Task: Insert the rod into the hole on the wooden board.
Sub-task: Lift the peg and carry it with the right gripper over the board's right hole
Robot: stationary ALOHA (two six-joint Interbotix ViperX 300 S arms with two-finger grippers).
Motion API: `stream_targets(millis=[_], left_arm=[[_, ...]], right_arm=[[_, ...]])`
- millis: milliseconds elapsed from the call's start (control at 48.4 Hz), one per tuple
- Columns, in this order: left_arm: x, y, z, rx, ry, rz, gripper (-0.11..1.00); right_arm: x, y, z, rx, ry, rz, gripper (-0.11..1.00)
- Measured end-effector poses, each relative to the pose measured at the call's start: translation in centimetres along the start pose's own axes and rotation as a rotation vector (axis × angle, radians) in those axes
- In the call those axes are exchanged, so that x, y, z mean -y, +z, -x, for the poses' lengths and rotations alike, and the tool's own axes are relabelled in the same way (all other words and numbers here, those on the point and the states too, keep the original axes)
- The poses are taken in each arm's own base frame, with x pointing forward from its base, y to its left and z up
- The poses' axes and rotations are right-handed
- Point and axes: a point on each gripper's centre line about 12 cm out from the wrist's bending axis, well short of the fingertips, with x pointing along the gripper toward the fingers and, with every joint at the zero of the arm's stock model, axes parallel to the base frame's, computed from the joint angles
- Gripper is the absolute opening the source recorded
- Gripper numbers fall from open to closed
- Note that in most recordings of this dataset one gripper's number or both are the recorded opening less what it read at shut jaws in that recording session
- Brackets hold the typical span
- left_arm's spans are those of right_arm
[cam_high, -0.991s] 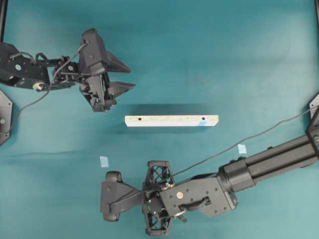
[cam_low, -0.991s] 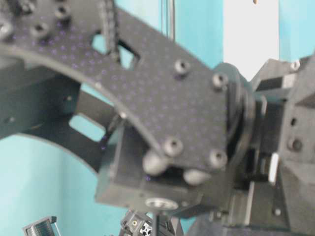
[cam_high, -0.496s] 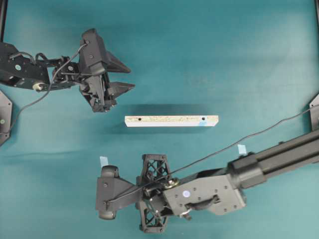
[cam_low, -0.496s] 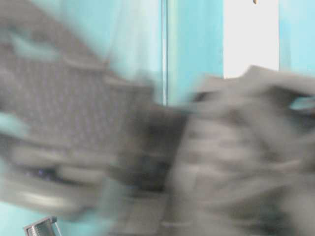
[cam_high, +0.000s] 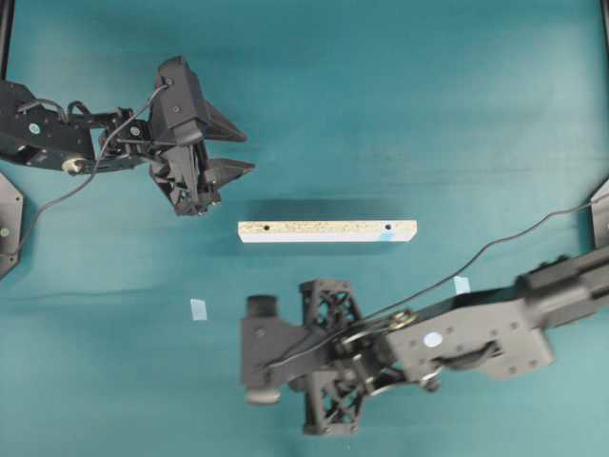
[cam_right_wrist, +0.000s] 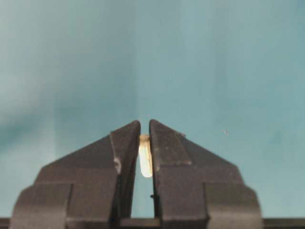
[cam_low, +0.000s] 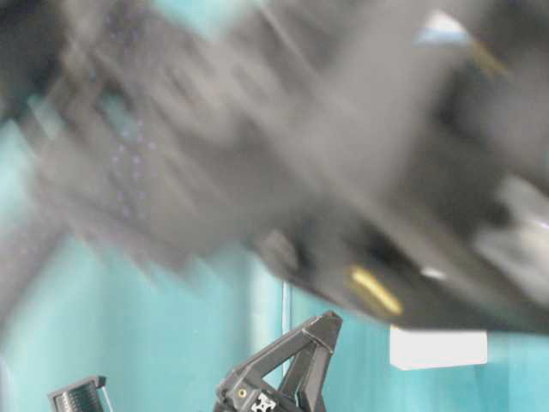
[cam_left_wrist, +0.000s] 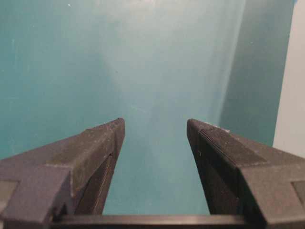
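The right gripper (cam_right_wrist: 145, 129) pinches the rod (cam_right_wrist: 145, 161) near its tip, below the wooden board (cam_high: 326, 231); the left gripper (cam_left_wrist: 155, 131) gapes empty above the board's left end. The rod looks light, stiff, slip-prone

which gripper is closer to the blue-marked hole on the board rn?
Right. The right gripper, shut on the rod, sits below the wooden board; the left gripper hovers open beyond the board's far end from the hole.

right arm (cam_low: 300, 146) fills the table-level view (all blur).
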Motion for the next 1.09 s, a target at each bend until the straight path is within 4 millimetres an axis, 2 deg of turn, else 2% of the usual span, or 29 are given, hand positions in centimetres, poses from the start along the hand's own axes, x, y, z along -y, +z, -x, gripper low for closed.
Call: stream_targets(millis=[186, 516, 723, 1094], left_arm=[[0.0, 0.0, 0.0, -0.006, 0.0, 0.003, 0.74], [0.0, -0.3, 0.0, -0.023, 0.0, 0.001, 0.74], [0.0, -0.3, 0.0, -0.025, 0.0, 0.001, 0.74], [0.1, -0.3, 0.0, -0.025, -0.001, -0.001, 0.74]], right_arm=[[1.9, -0.9, 1.6, 0.032, -0.008, 0.025, 0.09], [3.1, -2.4, 3.7, 0.166, 0.072, 0.152, 0.09], [6.1, -3.1, 5.2, 0.191, 0.056, 0.112, 0.09], [10.1, -4.8, 8.2, 0.289, 0.081, 0.049, 0.09]])
